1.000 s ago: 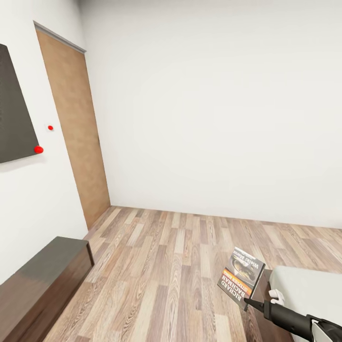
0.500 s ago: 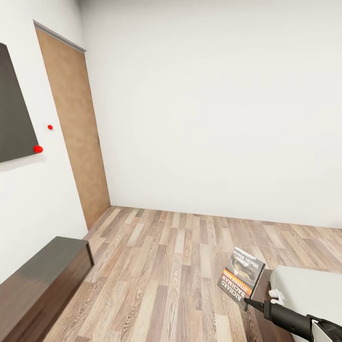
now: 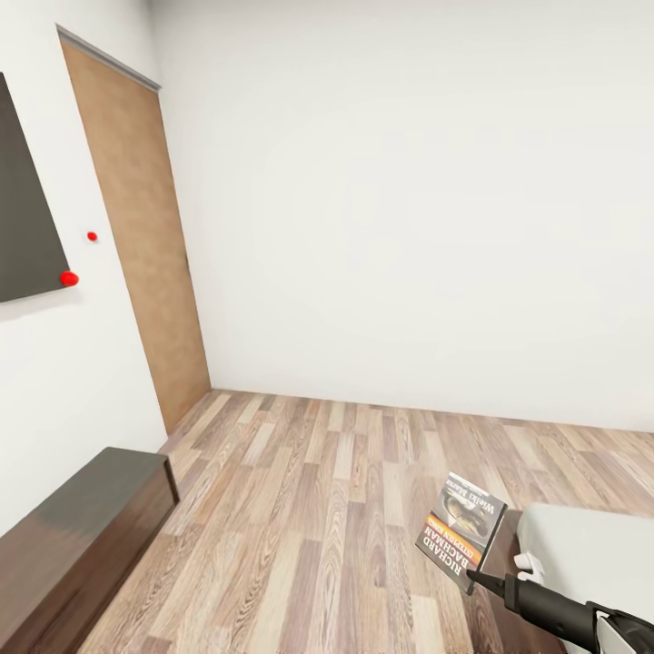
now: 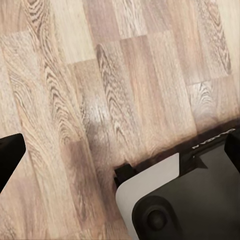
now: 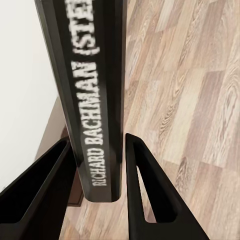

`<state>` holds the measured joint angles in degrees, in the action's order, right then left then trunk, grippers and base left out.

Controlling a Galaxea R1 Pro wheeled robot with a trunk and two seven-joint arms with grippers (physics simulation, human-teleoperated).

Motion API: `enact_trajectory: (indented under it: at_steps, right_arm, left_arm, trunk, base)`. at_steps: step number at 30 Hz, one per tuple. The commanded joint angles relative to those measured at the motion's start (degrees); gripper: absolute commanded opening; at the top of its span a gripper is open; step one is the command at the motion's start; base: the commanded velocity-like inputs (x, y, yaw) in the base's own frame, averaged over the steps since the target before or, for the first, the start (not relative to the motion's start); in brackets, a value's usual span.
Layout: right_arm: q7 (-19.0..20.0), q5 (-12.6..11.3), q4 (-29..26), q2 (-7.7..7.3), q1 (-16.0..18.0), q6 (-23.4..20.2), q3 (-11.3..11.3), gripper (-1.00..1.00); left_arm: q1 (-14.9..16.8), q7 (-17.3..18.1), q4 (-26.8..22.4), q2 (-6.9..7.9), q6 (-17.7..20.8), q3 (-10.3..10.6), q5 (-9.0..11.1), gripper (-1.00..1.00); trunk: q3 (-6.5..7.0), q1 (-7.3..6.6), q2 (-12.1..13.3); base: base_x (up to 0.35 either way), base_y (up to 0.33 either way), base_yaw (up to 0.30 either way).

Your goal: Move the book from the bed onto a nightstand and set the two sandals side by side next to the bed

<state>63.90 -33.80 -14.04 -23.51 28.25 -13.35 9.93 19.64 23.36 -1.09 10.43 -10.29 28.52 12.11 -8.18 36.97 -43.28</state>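
Right wrist view: our right gripper (image 5: 95, 192) jaws clenched on book (image 5: 90, 90), spine between them, over floor (image 5: 190, 100); left jaws' state unclear.

You have open plank floor (image 3: 345, 509) mid-frame; the dark cabinet (image 3: 82, 536) blocks lower left, the bed (image 3: 590, 554) lower right.

Slim black right tool (image 3: 479, 579) on a dark grey forearm ending in a white cuff. Two glossy black tapered fingers (image 5: 145, 195). White rounded shell with black round joint near left tool (image 4: 120, 165).
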Motion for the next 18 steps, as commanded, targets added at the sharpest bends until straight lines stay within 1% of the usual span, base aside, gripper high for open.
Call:
enact_trajectory:
  at_steps: [1, 18]
  right_arm:
    - [0.1, -0.7, 0.0, -0.05, 0.1, -0.5, 0.3, -1.0]
    - [0.1, -0.7, 0.0, -0.04, 0.1, -0.5, 0.3, -1.0]
  left_arm:
    - [0.0, 0.2, 0.0, 0.0, -0.2, 0.5, 0.5, 1.0]
    - [0.0, 0.2, 0.0, -0.05, -0.2, 0.5, 0.5, 1.0]
  trunk:
    - [-0.37, 0.24, -0.5]
    - [-4.95, 3.97, -7.3]
  base:
    - [0.0, 0.0, 0.0]
    - [0.0, 0.0, 0.0]
